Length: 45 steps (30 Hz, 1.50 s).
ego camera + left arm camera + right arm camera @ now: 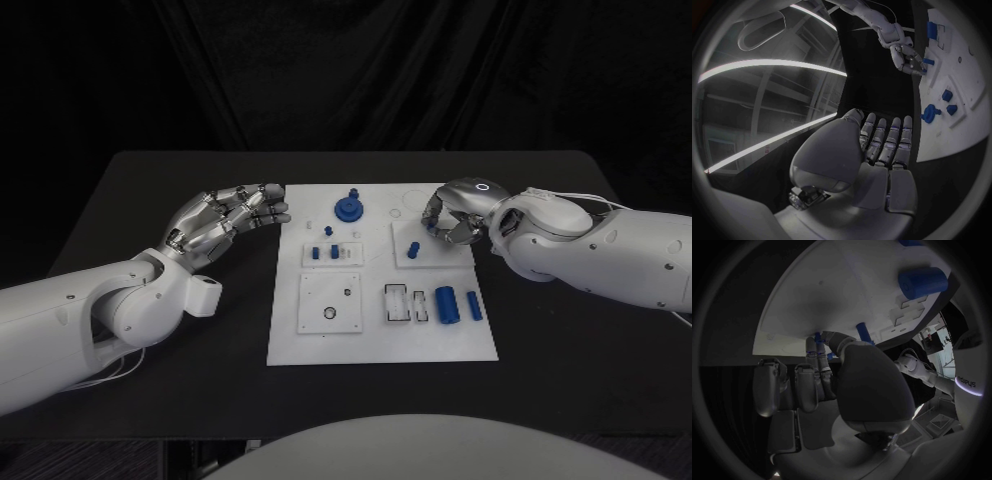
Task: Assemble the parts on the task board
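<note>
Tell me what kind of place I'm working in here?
Likely a lab test bench: a black table with dark curtains behind, a white task board holding small blue parts, and a robot hand at each side.

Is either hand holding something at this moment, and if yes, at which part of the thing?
The left hand holds nothing; its fingers are apart beside the task board. The right hand curls over a small blue part, but a grip cannot be told.

Dim overall, black backdrop and table (173,180) swallow detail, white board (378,345) brightest w/ soft even light from above, faint shadows, bright ceiling strip glare in left wrist view, heavy fisheye bend and dark vignette at wrist edges, near hands slightly soft
</note>
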Tool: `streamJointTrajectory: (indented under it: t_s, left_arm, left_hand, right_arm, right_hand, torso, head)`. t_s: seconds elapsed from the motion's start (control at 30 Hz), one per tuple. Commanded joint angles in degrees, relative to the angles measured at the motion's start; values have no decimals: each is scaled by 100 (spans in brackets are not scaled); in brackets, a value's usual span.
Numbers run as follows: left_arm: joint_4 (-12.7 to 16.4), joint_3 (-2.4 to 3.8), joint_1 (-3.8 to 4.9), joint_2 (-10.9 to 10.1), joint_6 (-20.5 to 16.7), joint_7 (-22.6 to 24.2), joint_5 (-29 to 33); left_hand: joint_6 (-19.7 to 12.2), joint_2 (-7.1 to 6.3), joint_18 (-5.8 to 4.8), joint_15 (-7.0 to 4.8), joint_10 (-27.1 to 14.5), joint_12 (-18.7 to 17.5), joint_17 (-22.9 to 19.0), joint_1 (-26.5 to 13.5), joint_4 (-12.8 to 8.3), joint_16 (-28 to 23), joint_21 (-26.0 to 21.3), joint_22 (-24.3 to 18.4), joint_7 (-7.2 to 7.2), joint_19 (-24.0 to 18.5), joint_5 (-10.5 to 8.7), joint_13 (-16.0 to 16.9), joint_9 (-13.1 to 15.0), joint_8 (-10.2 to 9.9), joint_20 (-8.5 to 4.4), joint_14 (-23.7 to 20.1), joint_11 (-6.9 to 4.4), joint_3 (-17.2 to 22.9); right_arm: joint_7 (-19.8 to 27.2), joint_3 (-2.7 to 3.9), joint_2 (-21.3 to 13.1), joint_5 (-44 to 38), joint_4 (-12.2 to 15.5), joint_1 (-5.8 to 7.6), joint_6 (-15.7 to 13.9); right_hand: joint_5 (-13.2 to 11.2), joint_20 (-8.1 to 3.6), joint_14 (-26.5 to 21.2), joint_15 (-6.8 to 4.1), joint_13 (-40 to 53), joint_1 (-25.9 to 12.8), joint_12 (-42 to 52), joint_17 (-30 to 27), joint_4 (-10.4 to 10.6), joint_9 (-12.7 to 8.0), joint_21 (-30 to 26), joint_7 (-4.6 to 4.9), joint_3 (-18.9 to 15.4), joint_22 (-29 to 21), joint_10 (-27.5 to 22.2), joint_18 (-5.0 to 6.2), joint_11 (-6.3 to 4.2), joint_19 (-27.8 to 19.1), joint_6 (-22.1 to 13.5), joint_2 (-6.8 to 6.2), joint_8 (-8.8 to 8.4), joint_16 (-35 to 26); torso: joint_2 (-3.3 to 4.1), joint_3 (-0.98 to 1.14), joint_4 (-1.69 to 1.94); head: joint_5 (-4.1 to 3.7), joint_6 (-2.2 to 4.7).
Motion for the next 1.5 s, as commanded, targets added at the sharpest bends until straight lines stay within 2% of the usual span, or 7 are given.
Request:
streamJointTrajectory:
  t_s: [0.03, 0.2, 0.47, 0.7, 0.93, 1.23, 1.5]
  left_arm:
    - [-6, 4, -14, 6, 97, 704, 8]
    - [-17, 4, -21, 14, 105, 687, 8]
    - [-26, 4, -38, 19, 147, 648, 8]
    - [-27, 4, -73, 11, 163, 624, 8]
    - [-26, 4, -123, 3, 175, 601, 8]
    - [-29, 5, -169, -7, 43, 583, 8]
    - [-23, 5, -179, -19, -1, 563, 8]
  left_hand:
    - [-11, -7, -50, -11, 4, 28, -6, 67, -4, 35, 21, 6, 43, 44, 23, -7, -7, 16, -14, 23, 31, 46]
    - [-14, -9, -50, -11, 0, 29, -7, 72, -9, 38, 21, 6, 46, 45, 30, -7, -9, 15, -15, 19, 31, 52]
    - [-9, -16, -53, -17, 0, 52, -7, 89, -32, 60, 16, 6, 65, 43, 63, -7, -14, 20, -21, 7, 74, 90]
    - [-4, -18, -52, -22, 7, 66, -8, 92, -40, 71, 14, 6, 72, 43, 76, -5, -16, 24, -24, 0, 101, 107]
    - [-2, -21, -51, -26, 14, 79, -8, 95, -47, 78, 13, 6, 75, 44, 87, -4, -18, 25, -26, -5, 120, 121]
    - [35, -55, -32, -56, 65, 152, -5, 67, -59, 133, 27, 18, 93, 74, 105, 2, -22, 47, -35, -7, 221, 165]
    - [43, -64, -27, -62, 74, 168, -4, 59, -62, 148, 33, 22, 95, 84, 111, 3, -23, 52, -36, -4, 238, 175]
  right_arm:
    - [-15, 5, 13, -2, -27, -31, 18]
    - [8, 5, 38, -2, -57, -53, -19]
    - [10, 6, 59, -2, -76, -62, -28]
    - [0, 6, 73, -2, -90, -65, -56]
    - [6, 6, 74, -2, -93, -65, -172]
    - [47, 9, -4, -2, -15, -64, -398]
    - [76, 41, -103, -2, 123, -48, -600]
  right_hand:
    - [33, -52, 342, -57, 15, 53, 20, 245, -45, 21, -28, 0, -7, 1154, 58, 46, -11, 154, 51, 20, 34, -39]
    - [45, -66, 346, -72, 50, 99, 64, 261, -112, 69, -26, -4, -2, 1154, 103, 46, -27, 152, 109, 56, 76, -34]
    - [38, -81, 313, -86, 95, 180, 110, 124, -207, 130, -121, -10, 6, 1124, 109, 67, -39, 107, 155, 119, 122, -101]
    - [-6, -89, 316, -94, 145, 251, 171, 143, -290, 184, -108, -11, -2, 1129, 130, 63, -49, 106, 188, 171, 163, -98]
    - [-76, -98, 321, -103, 204, 327, 244, 172, -371, 253, -111, -17, -21, 1130, 139, 64, -60, 98, 236, 240, 225, -87]
    - [-94, -106, 323, -114, 239, 339, 294, 180, -398, 297, -89, -29, -51, 1137, 171, 59, -77, 104, 268, 254, 266, -84]
    - [-83, -115, 326, -128, 259, 335, 324, 183, -409, 328, -65, -42, -70, 1144, 201, 54, -93, 114, 296, 251, 297, -83]
  torso:
    - [-2, 5, -8]
    - [4, 0, 9]
    - [0, 3, -10]
    - [-4, 2, -5]
    - [-5, 2, -5]
    - [-3, 0, 0]
    - [11, 3, 9]
  head:
    - [12, 0]
    - [-6, 0]
    - [17, 0]
    - [9, 0]
    - [14, 0]
    - [37, 0]
    - [45, 0]
